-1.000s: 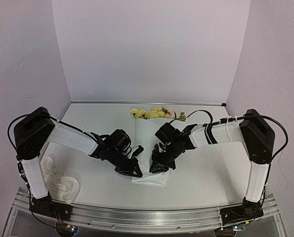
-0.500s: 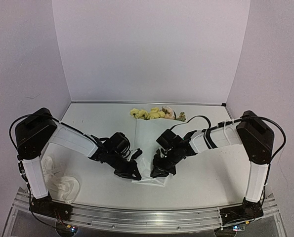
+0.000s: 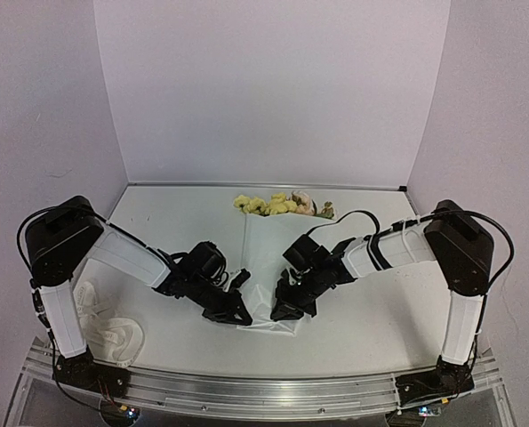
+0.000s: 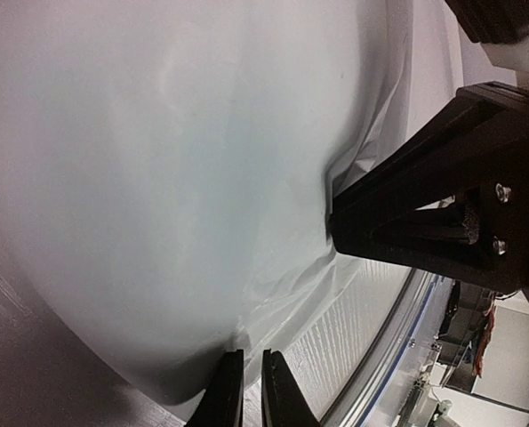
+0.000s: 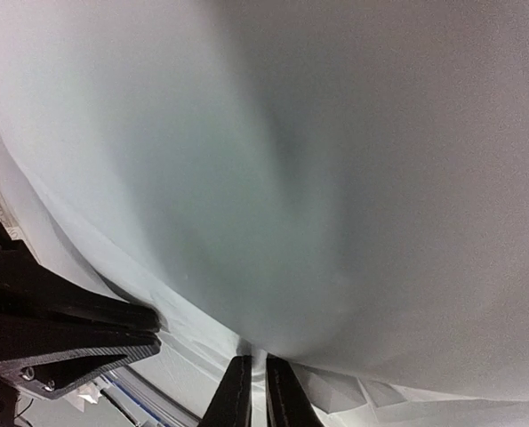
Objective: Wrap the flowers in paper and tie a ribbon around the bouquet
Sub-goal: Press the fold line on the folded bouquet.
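Our left gripper (image 4: 251, 360) has its fingers (image 4: 227, 396) drawn almost together, with only a thin slit between the tips. A creased corner of the paper (image 4: 157, 178) runs down into that slit, so we read it as pinched there. Our right gripper (image 5: 257, 360) is likewise nearly closed, its fingers (image 5: 231, 396) meeting on a fold of the same sheet where the paper sags to the tips. Each wrist camera shows the other gripper's black jaws pressed into the paper nearby, with wrinkles fanning out from the contact. From overhead, the two grippers sit close together at the 6 o'clock end of the paper, ours on the left at its 9 o'clock edge and ours on the right at its 3 o'clock edge, with a narrow strip of white between them. The sheet lies folded into a long tapered shape running toward 12 o'clock on the table (image 3: 175, 222). The flowers (image 3: 277, 205) poke out of its far end, pale yellow and cream. The ribbon (image 3: 113, 334) lies in a loose heap at about 8 o'clock, well apart from the paper and just beside the base of our left arm.
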`<state>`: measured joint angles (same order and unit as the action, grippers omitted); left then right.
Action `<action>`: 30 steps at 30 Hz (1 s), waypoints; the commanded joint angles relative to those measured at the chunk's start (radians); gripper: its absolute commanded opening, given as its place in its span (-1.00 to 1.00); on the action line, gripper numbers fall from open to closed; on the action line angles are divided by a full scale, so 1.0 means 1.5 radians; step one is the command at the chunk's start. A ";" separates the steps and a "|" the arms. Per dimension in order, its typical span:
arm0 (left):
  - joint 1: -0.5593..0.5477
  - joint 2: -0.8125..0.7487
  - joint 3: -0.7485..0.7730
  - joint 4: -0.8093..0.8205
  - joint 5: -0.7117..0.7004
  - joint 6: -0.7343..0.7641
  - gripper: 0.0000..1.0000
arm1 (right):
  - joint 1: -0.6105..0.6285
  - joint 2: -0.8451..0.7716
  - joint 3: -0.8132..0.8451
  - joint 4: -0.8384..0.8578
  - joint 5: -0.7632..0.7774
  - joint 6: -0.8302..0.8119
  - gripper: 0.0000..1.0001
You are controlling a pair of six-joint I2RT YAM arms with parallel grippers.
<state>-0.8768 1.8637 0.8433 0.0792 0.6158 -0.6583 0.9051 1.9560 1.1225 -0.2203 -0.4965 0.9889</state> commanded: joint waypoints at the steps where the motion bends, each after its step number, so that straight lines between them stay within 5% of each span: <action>1: 0.031 -0.013 -0.008 0.024 0.011 -0.024 -0.78 | 0.004 0.013 -0.020 -0.022 0.020 -0.007 -0.87; 30: 0.179 0.141 0.180 0.023 0.143 -0.049 -0.69 | -0.024 -0.004 -0.060 -0.023 0.006 -0.034 -0.90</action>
<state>-0.6503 2.0583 1.0486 0.1306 0.7906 -0.7562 0.8805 1.9498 1.0810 -0.1649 -0.5357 0.9582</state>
